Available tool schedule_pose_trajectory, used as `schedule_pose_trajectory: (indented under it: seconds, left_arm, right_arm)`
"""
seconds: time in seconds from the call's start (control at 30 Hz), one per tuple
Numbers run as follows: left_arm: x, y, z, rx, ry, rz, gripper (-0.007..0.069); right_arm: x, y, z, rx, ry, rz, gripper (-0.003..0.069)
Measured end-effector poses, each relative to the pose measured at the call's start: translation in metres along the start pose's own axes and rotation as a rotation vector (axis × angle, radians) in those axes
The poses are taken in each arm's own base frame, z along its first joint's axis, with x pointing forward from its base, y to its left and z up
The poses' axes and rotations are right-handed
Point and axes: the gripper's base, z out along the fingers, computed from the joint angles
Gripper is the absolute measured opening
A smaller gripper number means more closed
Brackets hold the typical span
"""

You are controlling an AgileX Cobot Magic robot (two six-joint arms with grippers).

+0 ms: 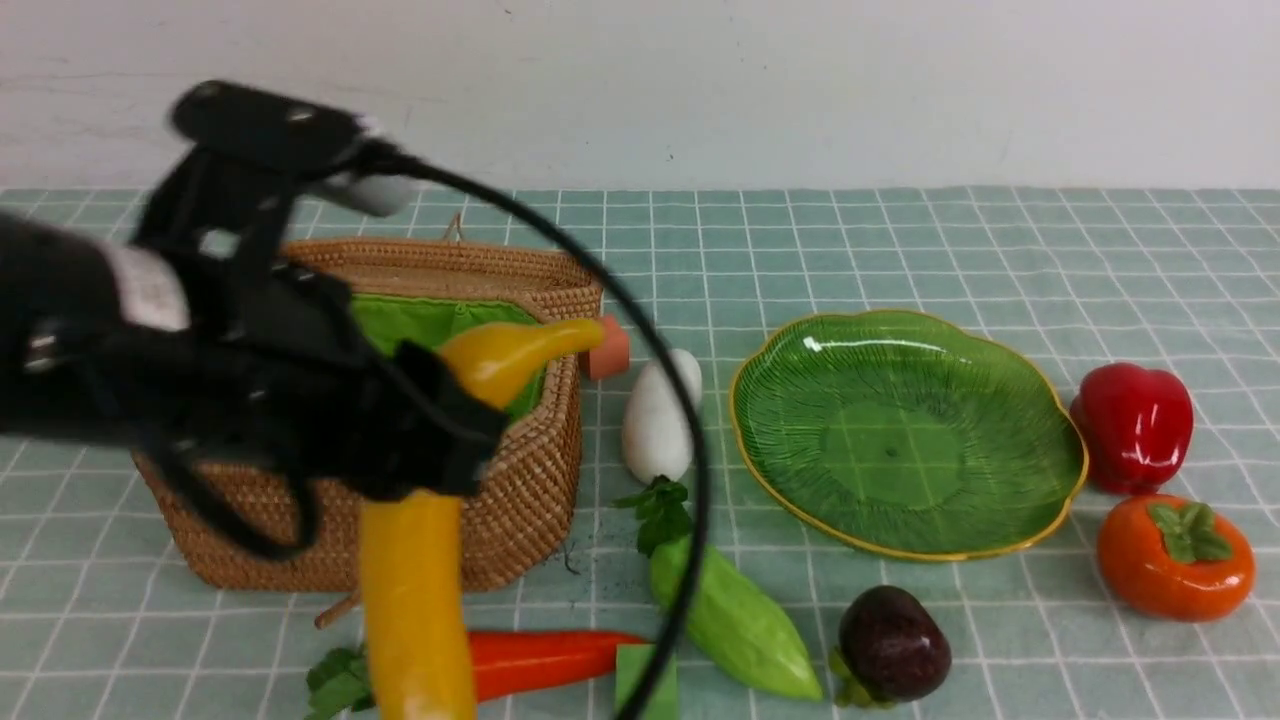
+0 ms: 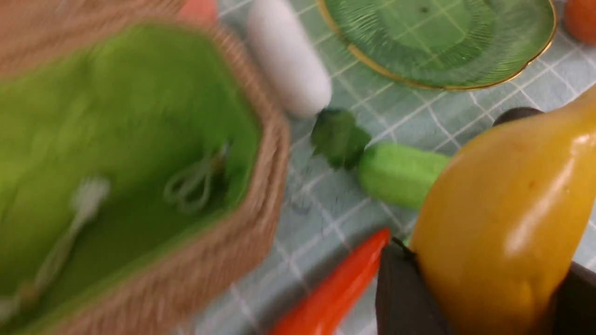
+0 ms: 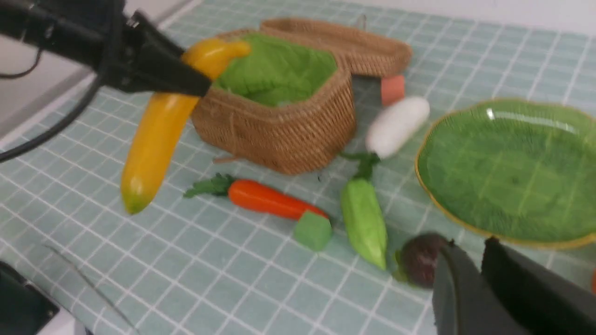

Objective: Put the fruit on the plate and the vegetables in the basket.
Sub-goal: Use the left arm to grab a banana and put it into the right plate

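My left gripper (image 1: pixel 440 450) is shut on the yellow banana (image 1: pixel 415 600), holding it in the air in front of the open wicker basket (image 1: pixel 520 480). The banana's stem points right, past the basket's right rim. The green leaf plate (image 1: pixel 900 420) lies empty to the right. Beside it are the persimmon (image 1: pixel 1175 560) and the mangosteen (image 1: pixel 893 645). The radish (image 1: pixel 660 415), gourd (image 1: pixel 740 620), carrot (image 1: pixel 540 660) and red bell pepper (image 1: pixel 1135 425) all lie on the cloth. My right gripper (image 3: pixel 468 244) hangs near the mangosteen (image 3: pixel 419 258), jaws almost together and empty.
A green foam block (image 1: pixel 645 680) sits by the carrot's tip. An orange-brown cube (image 1: pixel 607 350) rests behind the basket's right corner. The left arm's black cable (image 1: pixel 690 470) loops over the radish and gourd. The basket lid lies open at the back.
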Motion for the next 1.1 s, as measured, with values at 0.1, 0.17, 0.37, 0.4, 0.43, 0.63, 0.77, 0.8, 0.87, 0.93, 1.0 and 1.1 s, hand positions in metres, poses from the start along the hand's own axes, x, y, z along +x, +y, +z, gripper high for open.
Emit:
schedule_pose_trajectory:
  seconds: [0.1, 0.17, 0.37, 0.4, 0.43, 0.63, 0.77, 0.8, 0.87, 0.93, 1.0, 1.1]
  left_arm:
    - [-0.028, -0.015, 0.040, -0.015, 0.045, 0.108, 0.0306]
    - [-0.048, -0.022, 0.072, -0.019, 0.069, 0.149, 0.0306]
    - [-0.095, -0.032, 0.165, 0.000, 0.093, 0.157, 0.0306]
    - [-0.098, -0.033, 0.170, 0.002, 0.094, 0.154, 0.0306]
    - [-0.112, -0.037, 0.184, 0.008, 0.066, 0.156, 0.0306]
    - [-0.134, -0.053, 0.230, 0.010, 0.005, 0.181, 0.0306]
    - [-0.131, -0.056, 0.268, -0.019, -0.022, 0.211, 0.0306]
    - [-0.127, -0.056, 0.276, -0.028, -0.011, 0.218, 0.0306]
    - [-0.120, -0.054, 0.289, -0.044, 0.010, 0.232, 0.0306]
    - [-0.112, -0.053, 0.301, -0.058, 0.031, 0.244, 0.0306]
    - [-0.108, -0.052, 0.308, -0.061, 0.029, 0.250, 0.0306]
    - [-0.111, -0.052, 0.310, -0.061, -0.010, 0.253, 0.0306]
  right_arm:
    - [0.005, -0.002, 0.000, 0.019, 0.058, 0.023, 0.0087]
    - [0.008, -0.003, -0.001, 0.035, 0.094, 0.043, 0.0087]
    - [0.015, -0.004, -0.002, 0.056, 0.168, 0.066, 0.0087]
    - [0.015, -0.004, -0.002, 0.057, 0.169, 0.065, 0.0087]
    - [0.016, -0.005, -0.003, 0.059, 0.171, 0.065, 0.0087]
    - [0.016, -0.005, -0.003, 0.064, 0.175, 0.043, 0.0087]
    - [0.016, -0.005, -0.003, 0.064, 0.176, 0.019, 0.0087]
    - [0.016, -0.006, -0.003, 0.065, 0.176, 0.018, 0.0087]
    - [0.016, -0.006, -0.003, 0.067, 0.178, 0.016, 0.0087]
    - [0.016, -0.007, -0.003, 0.080, 0.177, 0.009, 0.0087]
    - [0.016, -0.010, -0.003, 0.112, 0.175, -0.005, 0.0087]
    - [0.015, -0.015, -0.004, 0.171, 0.170, -0.022, 0.0087]
